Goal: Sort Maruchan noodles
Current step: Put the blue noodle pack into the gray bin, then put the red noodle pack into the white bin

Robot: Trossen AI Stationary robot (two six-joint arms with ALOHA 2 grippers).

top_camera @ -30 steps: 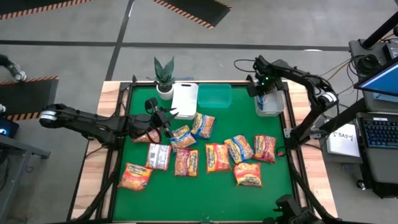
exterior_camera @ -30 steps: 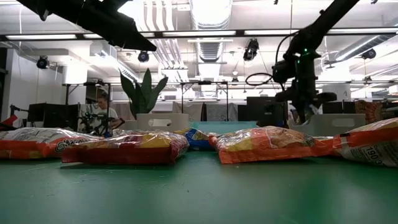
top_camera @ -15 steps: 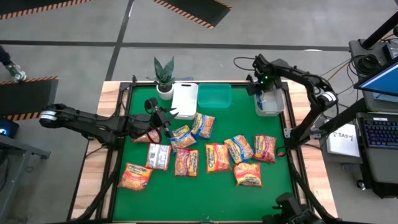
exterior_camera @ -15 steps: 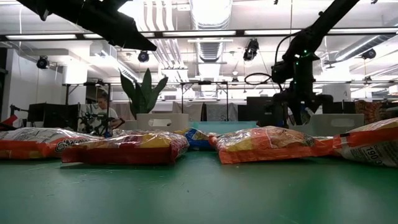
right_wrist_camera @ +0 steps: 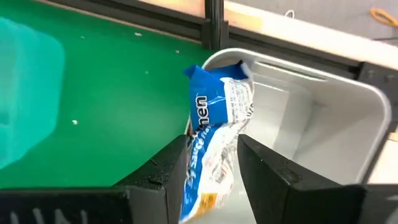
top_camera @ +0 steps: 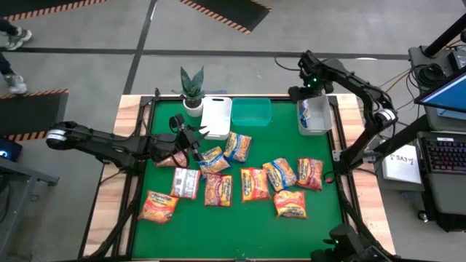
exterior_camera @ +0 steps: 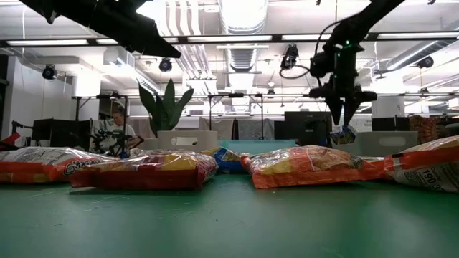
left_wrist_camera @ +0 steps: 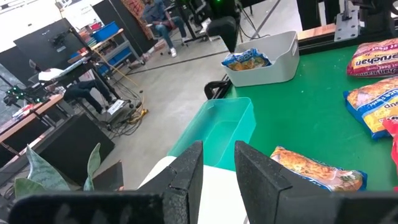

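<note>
Your right tool (right_wrist_camera: 208,168) hangs over the grey bin (top_camera: 318,120) at the tabletop's far right corner, fingers parted around a blue packet (right_wrist_camera: 214,134) inside it. Your left tool (top_camera: 195,138), narrowly open and empty, waits near the white bin (top_camera: 216,116). Ten packets (top_camera: 255,183) lie mid-tabletop.

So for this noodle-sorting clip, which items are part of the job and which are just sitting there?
Job items:
- noodle packets spread on the mat
- blue packet in the grey bin
- teal bin
- white bin

Just there:
- potted plant
- laptop
</note>
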